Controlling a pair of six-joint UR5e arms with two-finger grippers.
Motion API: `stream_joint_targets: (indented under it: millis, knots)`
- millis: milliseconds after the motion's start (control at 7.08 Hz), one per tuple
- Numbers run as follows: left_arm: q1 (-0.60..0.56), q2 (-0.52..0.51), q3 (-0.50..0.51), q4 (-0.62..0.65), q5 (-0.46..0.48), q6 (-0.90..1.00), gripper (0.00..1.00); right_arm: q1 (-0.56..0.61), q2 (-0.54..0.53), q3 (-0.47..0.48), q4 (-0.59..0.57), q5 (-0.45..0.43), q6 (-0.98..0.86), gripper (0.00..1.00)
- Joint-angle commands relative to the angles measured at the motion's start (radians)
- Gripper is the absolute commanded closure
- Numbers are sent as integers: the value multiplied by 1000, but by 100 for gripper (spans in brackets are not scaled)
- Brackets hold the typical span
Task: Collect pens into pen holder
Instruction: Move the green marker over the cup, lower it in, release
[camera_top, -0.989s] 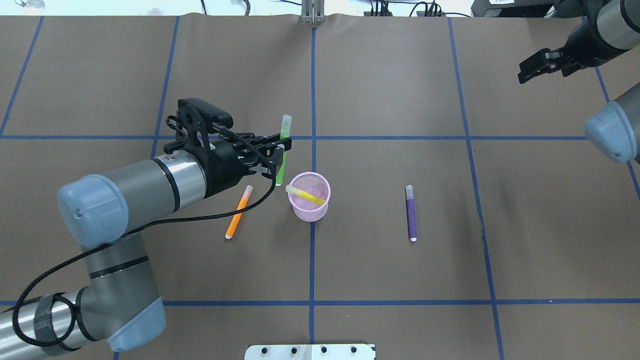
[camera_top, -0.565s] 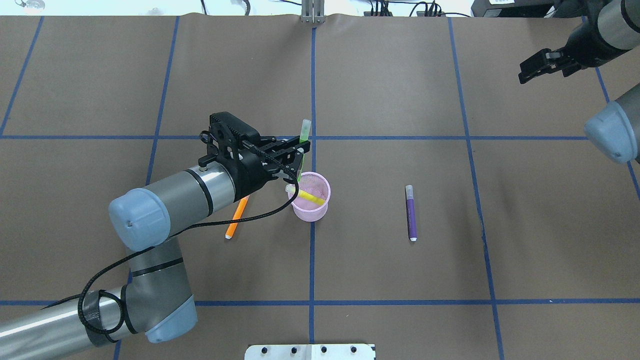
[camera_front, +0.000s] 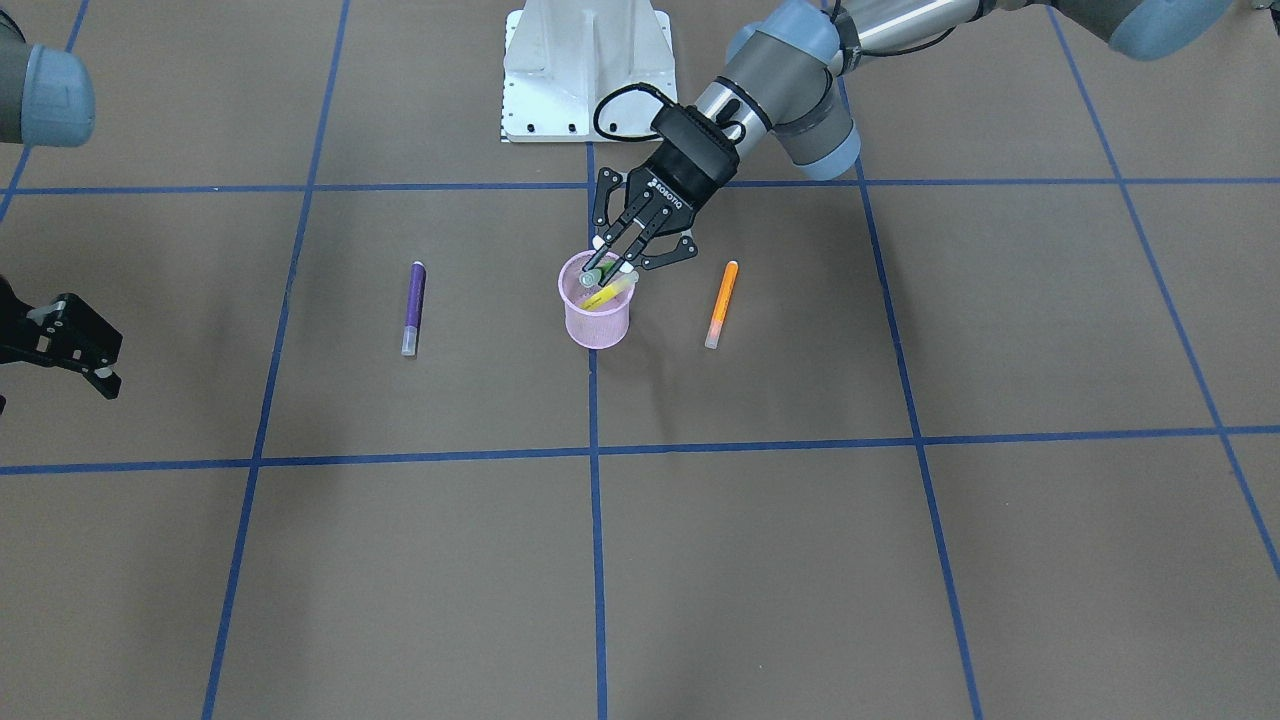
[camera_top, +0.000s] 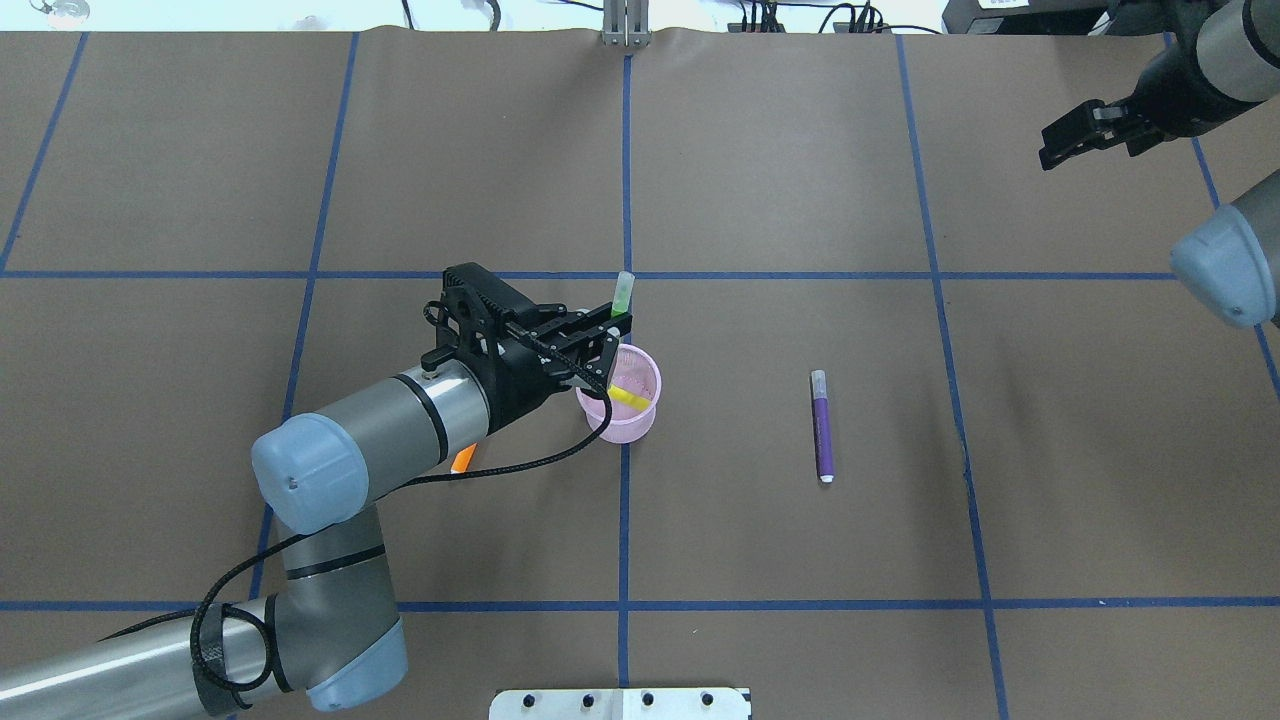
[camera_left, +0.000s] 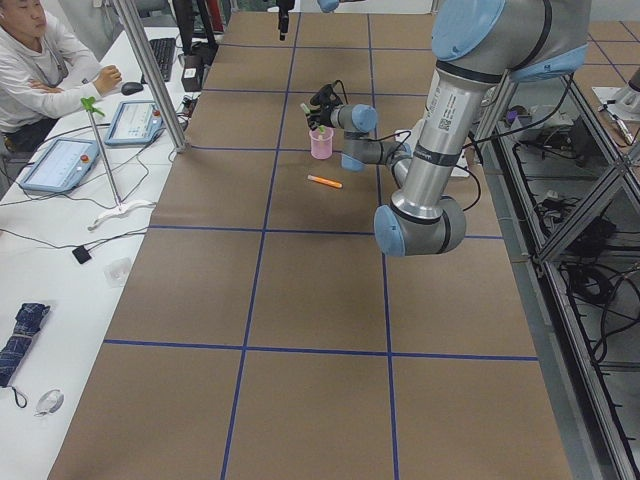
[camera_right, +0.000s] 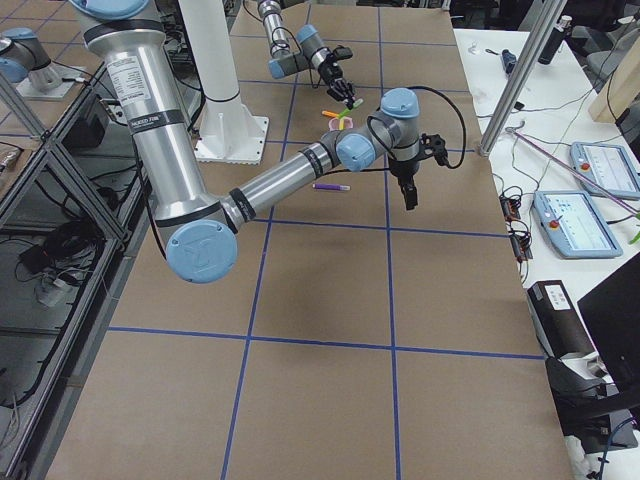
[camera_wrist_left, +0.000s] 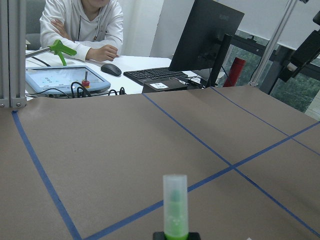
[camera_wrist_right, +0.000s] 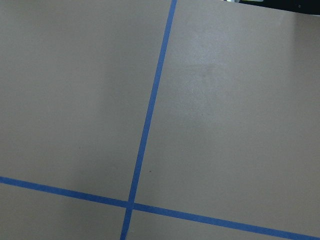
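Observation:
My left gripper (camera_top: 608, 338) is shut on the green pen (camera_top: 623, 292) and holds it, whitish cap up, over the far-left rim of the pink mesh pen holder (camera_top: 628, 424). In the front view the left gripper (camera_front: 612, 262) has the green pen's lower end (camera_front: 592, 276) at the pen holder's (camera_front: 596, 325) mouth. The yellow pen (camera_top: 630, 397) leans inside the holder. The purple pen (camera_top: 823, 428) lies on the table to its right. The orange pen (camera_front: 721, 302) lies on its other side, mostly hidden under my left arm in the overhead view. My right gripper (camera_top: 1052, 143) is open and empty, far off.
The table is brown paper with blue tape gridlines (camera_top: 625, 520). The robot's white base plate (camera_front: 585, 70) sits at the near edge. An operator, a tablet and a monitor are beyond the table's far side in the left wrist view (camera_wrist_left: 80, 20).
My left arm has carried the green pen to the right, from beside the holder to over its rim, covering most of the orange pen. The right arm has hardly moved.

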Motion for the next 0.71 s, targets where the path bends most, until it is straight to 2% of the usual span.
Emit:
stream_joint_targets:
  millis: [0,141,283,424,565]
  knots:
    - [17,-3,6,0,10,1,92,0,0,-1,0,-1,0,0]
    - [15,-14,14,0,11,1,61,0,0,-1,0,-1,0,0]
    - [15,-29,29,0,16,1,21,-1,3,-3,0,-4,0,0]
    - [15,-30,32,-1,16,0,2,-2,4,-3,0,-4,0,0]
    - [15,-31,30,-3,16,0,1,-2,9,-3,0,-3,6,0]
